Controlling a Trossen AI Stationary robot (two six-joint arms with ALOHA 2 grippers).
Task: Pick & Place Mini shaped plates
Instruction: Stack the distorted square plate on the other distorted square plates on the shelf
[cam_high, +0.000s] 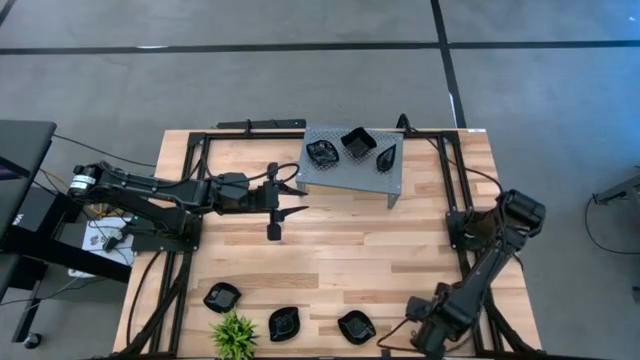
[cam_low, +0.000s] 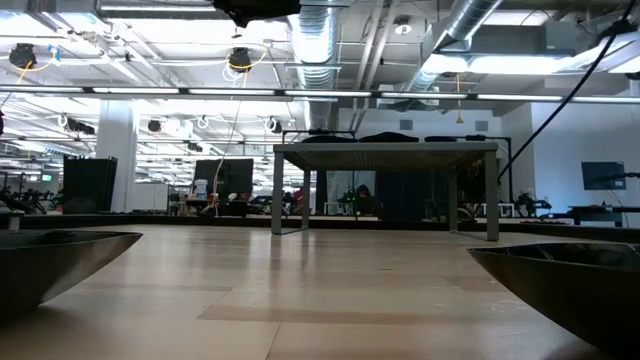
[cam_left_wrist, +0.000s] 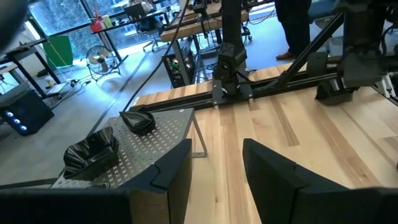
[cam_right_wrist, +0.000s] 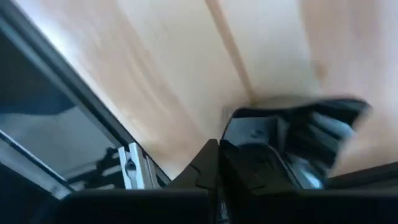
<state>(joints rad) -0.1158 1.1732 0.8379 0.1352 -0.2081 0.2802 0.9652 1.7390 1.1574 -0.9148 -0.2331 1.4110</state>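
Observation:
Three glossy black mini plates (cam_high: 322, 152) (cam_high: 357, 141) (cam_high: 386, 157) sit on top of the grey perforated shelf (cam_high: 345, 178). Three more (cam_high: 222, 296) (cam_high: 286, 323) (cam_high: 356, 326) lie flat on the table near its near edge. My left gripper (cam_high: 300, 198) hovers open just left of the shelf's near corner, holding nothing. In the left wrist view two shelf plates (cam_left_wrist: 93, 152) (cam_left_wrist: 138, 120) show beyond its fingers (cam_left_wrist: 214, 180). My right gripper (cam_high: 422, 325) is moving, shut, at the near right, with a plate (cam_right_wrist: 298, 140) just past its fingers (cam_right_wrist: 217, 171).
A small green plant (cam_high: 233, 337) stands at the near edge between two plates. Black frame rails (cam_high: 452, 215) run along the table's sides and far edge. Bare wood lies between the shelf and the near row of plates. In the low view two plates (cam_low: 60, 260) (cam_low: 570, 285) loom close.

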